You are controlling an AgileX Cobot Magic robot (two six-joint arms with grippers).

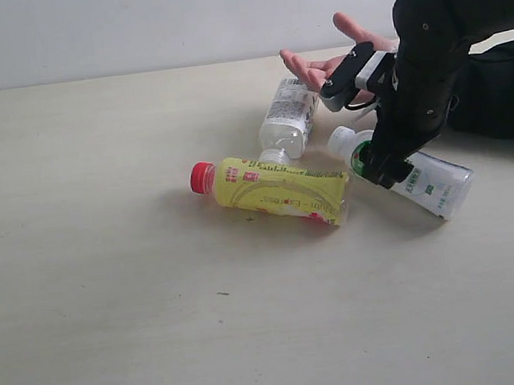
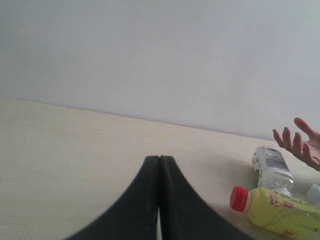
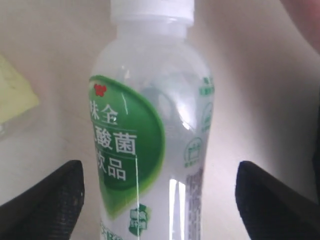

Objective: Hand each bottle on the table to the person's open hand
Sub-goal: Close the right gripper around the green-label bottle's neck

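Observation:
Three bottles lie on the table. The yellow-labelled, red-capped one is in the middle. Behind it lies the clear bottle with the white label. To the right lies the white-and-green bottle, white cap toward the middle. My right gripper is open and low over it, one finger on each side, not touching. The person's open hand is held palm up behind the bottles. My left gripper is shut and empty above the table.
My right arm reaches down in front of the person's hand. The black sleeve rests on the table's far right. A pale wall runs behind the table's far edge.

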